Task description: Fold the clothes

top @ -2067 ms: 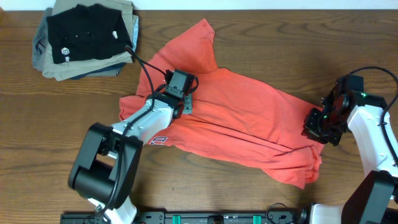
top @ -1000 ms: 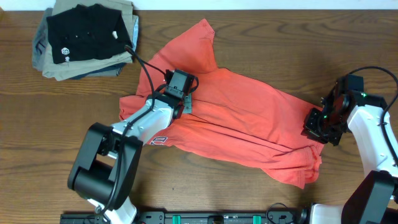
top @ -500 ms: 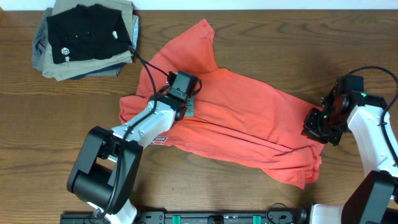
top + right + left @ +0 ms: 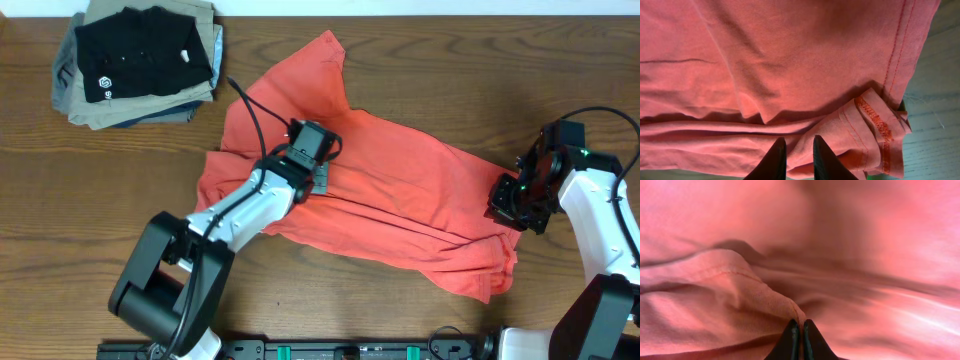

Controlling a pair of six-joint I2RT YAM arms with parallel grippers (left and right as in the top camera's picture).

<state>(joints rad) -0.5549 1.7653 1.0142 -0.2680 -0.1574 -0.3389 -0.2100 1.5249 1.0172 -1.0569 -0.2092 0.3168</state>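
Observation:
The clothes, a coral-red T-shirt (image 4: 410, 190), lie crumpled across the middle of the wooden table (image 4: 90, 230), with no lettering showing. My left gripper (image 4: 321, 181) sits over the shirt's left-centre. In the left wrist view it (image 4: 800, 326) is shut on a raised fold with a stitched seam (image 4: 735, 275). My right gripper (image 4: 503, 213) is at the shirt's right end. In the right wrist view it (image 4: 799, 150) has its fingers parted over a bunch of fabric beside the stitched hem (image 4: 875, 120).
A stack of folded garments (image 4: 95, 105), with a black shirt (image 4: 140, 50) on top, rests at the back left corner. Bare wood surrounds the T-shirt. The left arm's cable (image 4: 245, 105) arcs over the shirt's upper left.
My left gripper closed on a fold and moved right, dragging the shirt's left part along, and the white lettering near the left edge is hidden beneath the arm. The right arm stayed still.

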